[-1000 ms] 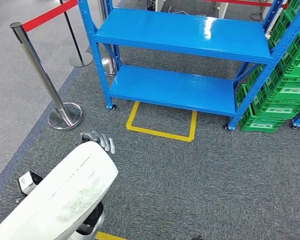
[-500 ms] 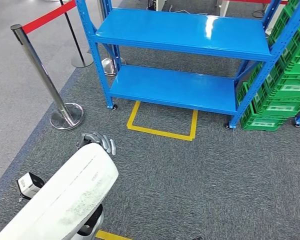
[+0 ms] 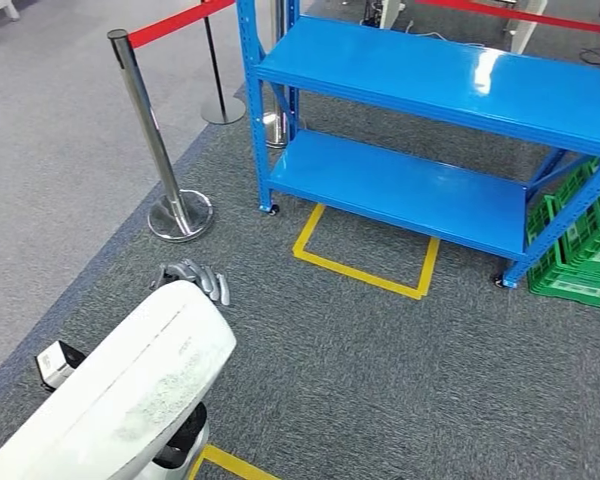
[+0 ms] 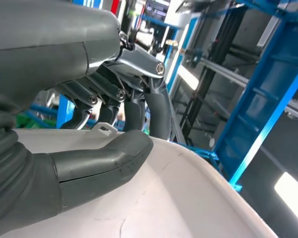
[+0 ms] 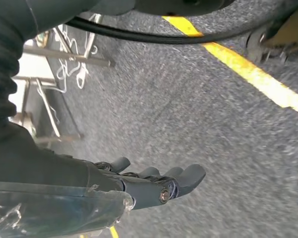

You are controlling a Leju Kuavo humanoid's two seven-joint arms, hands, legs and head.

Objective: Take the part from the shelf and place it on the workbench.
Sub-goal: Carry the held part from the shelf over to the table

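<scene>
My left hand (image 3: pixel 193 279) grips the large white part (image 3: pixel 123 390) in the lower left of the head frame, fingers (image 4: pixel 102 94) hooked over its far edge and thumb (image 4: pixel 102 161) pressed flat on its top face. My right hand (image 5: pixel 155 186) hangs over grey carpet with its fingers stretched out straight and nothing in them. Across the upper half stands the blue shelf (image 3: pixel 440 80), both its tiers bare, with green crates (image 3: pixel 576 260) stacked at the right edge; I cannot see into them.
</scene>
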